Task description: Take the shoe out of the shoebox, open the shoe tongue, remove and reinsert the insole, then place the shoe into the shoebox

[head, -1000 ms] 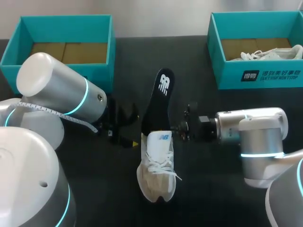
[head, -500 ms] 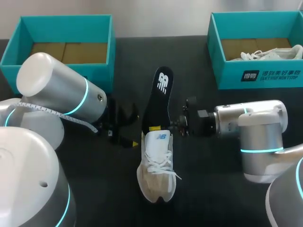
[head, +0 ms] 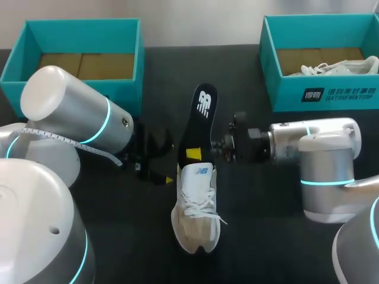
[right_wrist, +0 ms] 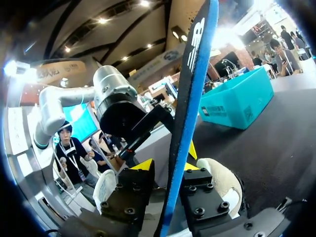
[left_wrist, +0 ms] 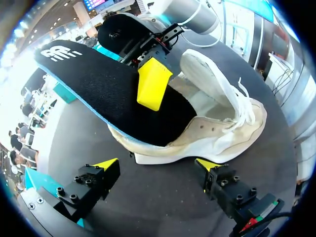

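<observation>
— Where is the shoe (head: 195, 207)?
— On the black table (head: 266, 231) between the arms, toe toward the robot. The insole (head: 198, 121) sticks out of its mouth, and the right claw (head: 204, 152) is closing on it just above the shoe.
— And the left claw (left_wrist: 157, 164)?
— Fingers apart, just beside the shoe, holding nothing. From above, the left arm (head: 71, 109) hides part of it.
— Any writing?
— A white logo on the insole's far end, and black print on the right box (head: 284, 94), which holds a second shoe (head: 337, 67). The left box (head: 23, 65) shows only brown card.
</observation>
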You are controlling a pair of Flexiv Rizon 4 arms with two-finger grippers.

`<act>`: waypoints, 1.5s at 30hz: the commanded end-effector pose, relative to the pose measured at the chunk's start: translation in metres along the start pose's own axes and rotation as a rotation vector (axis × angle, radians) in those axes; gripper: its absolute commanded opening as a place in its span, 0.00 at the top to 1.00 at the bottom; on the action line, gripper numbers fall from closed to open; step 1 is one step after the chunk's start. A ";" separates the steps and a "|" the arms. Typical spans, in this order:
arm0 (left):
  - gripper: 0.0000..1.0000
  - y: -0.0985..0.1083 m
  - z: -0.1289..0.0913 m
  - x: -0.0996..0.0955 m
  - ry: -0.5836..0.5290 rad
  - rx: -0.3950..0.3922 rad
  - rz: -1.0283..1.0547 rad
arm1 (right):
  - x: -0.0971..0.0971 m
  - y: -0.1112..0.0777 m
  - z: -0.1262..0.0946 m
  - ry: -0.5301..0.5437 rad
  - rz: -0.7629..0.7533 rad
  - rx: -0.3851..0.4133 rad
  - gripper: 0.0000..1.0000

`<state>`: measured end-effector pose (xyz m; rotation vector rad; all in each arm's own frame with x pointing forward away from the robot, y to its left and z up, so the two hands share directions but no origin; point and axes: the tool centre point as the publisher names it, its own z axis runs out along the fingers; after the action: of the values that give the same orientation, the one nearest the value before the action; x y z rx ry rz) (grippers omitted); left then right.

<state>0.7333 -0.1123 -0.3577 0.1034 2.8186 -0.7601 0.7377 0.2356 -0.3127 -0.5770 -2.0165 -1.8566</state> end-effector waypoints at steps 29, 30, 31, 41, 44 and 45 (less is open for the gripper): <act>0.00 0.001 -0.002 0.001 0.000 0.002 0.001 | 0.010 -0.055 0.008 0.003 0.218 0.157 1.00; 0.00 0.001 -0.002 0.001 0.000 0.002 0.001 | 0.011 -0.056 0.007 0.003 0.220 0.158 1.00; 0.00 0.001 -0.002 0.001 0.000 0.002 0.001 | 0.011 -0.056 0.007 0.006 0.224 0.158 1.00; 0.00 0.001 -0.002 0.001 0.000 0.002 0.001 | 0.012 -0.036 0.006 0.022 0.154 0.115 0.58; 0.00 0.001 -0.002 0.001 0.000 0.002 0.001 | 0.011 -0.031 0.007 0.021 0.136 0.107 0.59; 0.00 0.001 -0.002 0.001 0.000 0.002 0.001 | 0.011 -0.030 0.007 0.019 0.132 0.104 0.59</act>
<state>0.7332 -0.1122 -0.3576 0.1035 2.8186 -0.7601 0.7130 0.2402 -0.3351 -0.6381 -1.9941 -1.6604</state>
